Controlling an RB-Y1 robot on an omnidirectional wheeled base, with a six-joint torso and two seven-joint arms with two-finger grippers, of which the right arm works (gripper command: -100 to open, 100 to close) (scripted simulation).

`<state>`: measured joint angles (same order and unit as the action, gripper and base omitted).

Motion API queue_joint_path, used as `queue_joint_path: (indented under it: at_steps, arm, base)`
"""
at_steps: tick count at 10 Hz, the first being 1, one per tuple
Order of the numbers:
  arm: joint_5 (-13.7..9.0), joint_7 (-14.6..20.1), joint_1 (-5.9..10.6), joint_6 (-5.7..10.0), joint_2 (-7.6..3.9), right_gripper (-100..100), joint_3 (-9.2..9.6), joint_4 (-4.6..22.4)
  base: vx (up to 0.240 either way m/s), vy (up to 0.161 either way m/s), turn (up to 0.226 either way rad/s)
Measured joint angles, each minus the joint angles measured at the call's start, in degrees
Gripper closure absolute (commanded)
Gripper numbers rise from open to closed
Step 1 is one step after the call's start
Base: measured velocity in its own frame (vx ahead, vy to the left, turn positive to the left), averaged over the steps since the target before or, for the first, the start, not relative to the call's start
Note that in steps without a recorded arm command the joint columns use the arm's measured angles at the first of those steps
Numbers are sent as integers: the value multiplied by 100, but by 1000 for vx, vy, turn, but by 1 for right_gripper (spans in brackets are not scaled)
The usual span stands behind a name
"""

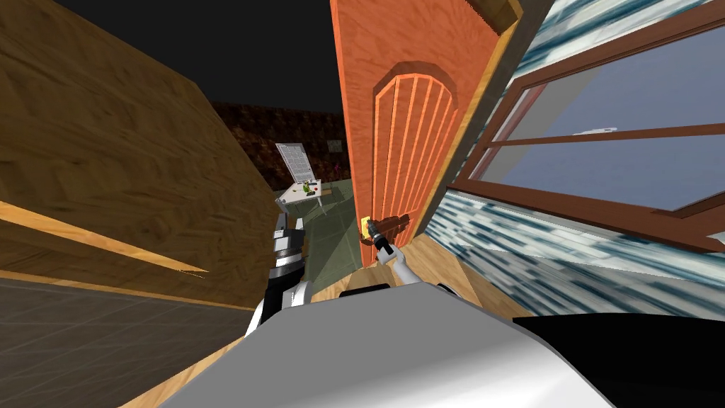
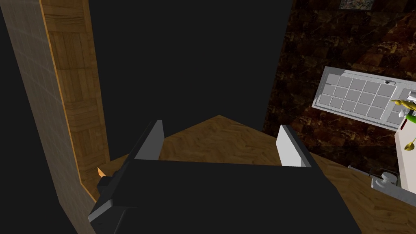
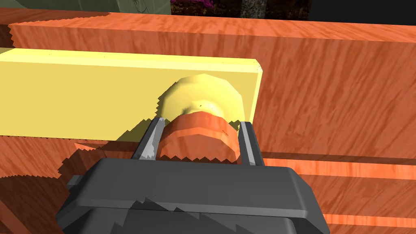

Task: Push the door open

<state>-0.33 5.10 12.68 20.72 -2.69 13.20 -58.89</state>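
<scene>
An orange wooden door (image 1: 396, 127) with an arched ribbed panel stands ajar ahead of me, its free edge toward the opening. Its handle (image 1: 388, 225) is a round reddish-brown knob on a yellow plate (image 3: 101, 97). My right gripper (image 3: 199, 140) is shut on the handle (image 3: 197, 138), a finger pressed to each side just in front of the yellow collar. In the head view the right gripper (image 1: 379, 239) reaches the door from below. My left gripper (image 2: 219, 142) hangs open with nothing between its fingers, held low by the wooden wall (image 1: 106, 163); in the head view its forearm (image 1: 287, 255) points at the doorway.
Beyond the opening lie a greenish floor (image 1: 333, 234) and a small white table (image 1: 301, 193) with small items, backed by a dark brown wall. A wood-framed window (image 1: 609, 149) and a blue-white tiled wall (image 1: 552, 248) run along the right. A black area lies above.
</scene>
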Motion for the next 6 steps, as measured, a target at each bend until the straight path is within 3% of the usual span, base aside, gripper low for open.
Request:
queue_joint_path:
  at_steps: [3,6]
  arm:
    - [-6,-28,-39,-42,-9,100,-49,40]
    - [-21,-77,-50,-18,-49,100,-181,37]
  base:
    - [128,68,-39]
    - [184,146,-58]
